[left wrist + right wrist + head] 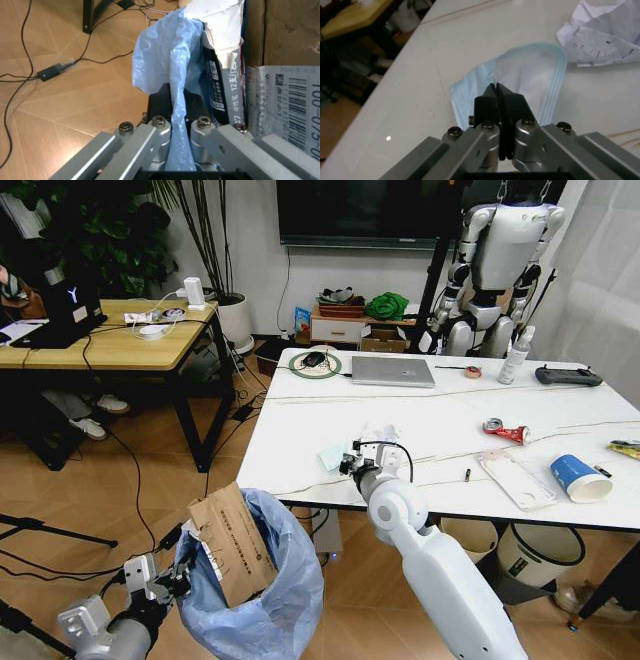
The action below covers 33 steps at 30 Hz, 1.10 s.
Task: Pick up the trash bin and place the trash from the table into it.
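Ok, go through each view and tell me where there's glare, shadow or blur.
Head view: even light, with soft shadow under the table. Left wrist view: the left gripper and the trash bin bag it clamps look soft up close. Right wrist view: a small glare dot on the tabletop, the shut right gripper blurred over a pale-blue mask.

I see the trash bin (262,600) off the table's (300,420) near left corner, below the tabletop, gripped at its left rim by my left gripper (178,582), with a cardboard piece (232,542) standing in it. My right gripper (349,464) sits over the table's near left part, on a face mask (520,80) with crumpled paper (602,35) just beside it. Farther right lie a crushed can (505,430), a plastic package (517,480) and a paper cup (580,477) on its side; a laptop (393,371) lies at the far edge.
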Motion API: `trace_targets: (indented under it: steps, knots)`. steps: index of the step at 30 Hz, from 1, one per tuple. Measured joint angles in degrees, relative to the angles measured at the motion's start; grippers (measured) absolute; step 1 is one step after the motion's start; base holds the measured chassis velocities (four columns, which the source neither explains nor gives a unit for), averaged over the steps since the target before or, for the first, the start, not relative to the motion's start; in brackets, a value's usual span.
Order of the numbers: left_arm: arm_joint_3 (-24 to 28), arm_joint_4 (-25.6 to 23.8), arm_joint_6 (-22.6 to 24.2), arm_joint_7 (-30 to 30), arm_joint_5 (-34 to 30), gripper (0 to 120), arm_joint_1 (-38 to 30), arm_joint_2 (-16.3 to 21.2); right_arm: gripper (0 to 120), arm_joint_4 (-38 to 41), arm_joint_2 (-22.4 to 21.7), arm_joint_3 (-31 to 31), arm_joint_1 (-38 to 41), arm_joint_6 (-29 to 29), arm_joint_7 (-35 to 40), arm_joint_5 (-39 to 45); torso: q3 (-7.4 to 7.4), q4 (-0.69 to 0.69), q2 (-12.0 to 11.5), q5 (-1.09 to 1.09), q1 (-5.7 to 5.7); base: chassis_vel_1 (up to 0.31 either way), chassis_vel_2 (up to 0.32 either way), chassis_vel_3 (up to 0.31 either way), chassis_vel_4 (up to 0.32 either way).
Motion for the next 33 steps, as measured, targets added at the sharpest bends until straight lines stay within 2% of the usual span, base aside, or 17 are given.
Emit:
trace_targets:
  steps: [12,13,14,18,20,24,33]
  knots:
    - [0.07,0.16,-0.03,0.02,-0.04,0,-0.31,-0.08,0,9.92,-5.68,-0.43,-0.48,4.26,-3.83,6.04,0.0,0.0,0.01,0.0,0.01,0.0,0.0,0.0,0.0]
    - [0.09,0.18,-0.03,0.02,-0.05,0,-0.33,-0.08,0,11.79,-6.93,-0.82,-0.59,4.66,-4.01,7.36,0.0,0.0,0.01,0.0,0.01,0.0,0.0,0.0,0.0]
    - [-0.01,0.12,-0.03,0.01,-0.2,0,-0.27,0.0,0,18.51,-12.44,-3.33,-1.2,6.8,-5.26,11.73,0.0,0.0,0.01,0.0,0.01,0.0,0.0,0.0,0.0]
    - [-0.63,-0.29,-0.01,-0.03,-0.59,0,-0.12,0.31,0,24.91,-18.65,-7.85,-1.33,11.17,-10.2,16.08,0.0,-0.01,0.01,0.0,0.01,0.0,0.0,0.0,0.0]
    - [-0.72,-0.32,0.01,-0.05,-0.68,0,-0.1,0.34,0,25.64,-19.29,-8.61,-1.28,11.78,-11.04,16.62,0.0,-0.01,0.01,0.01,0.0,0.0,0.0,0.0,0.0]
    - [-1.12,-0.35,0.06,-0.12,-0.94,0,0.0,0.4,0,28.12,-21.36,-15.21,-1.12,17.18,-17.16,19.56,0.0,0.0,0.01,0.0,0.01,0.0,0.0,0.0,0.0]
    - [-0.87,-0.06,0.22,-0.16,-0.95,0,-0.46,0.07,0,25.65,-20.45,-24.0,-0.34,22.04,-22.87,16.93,0.01,0.0,0.01,0.0,0.01,0.0,0.0,0.0,0.0]
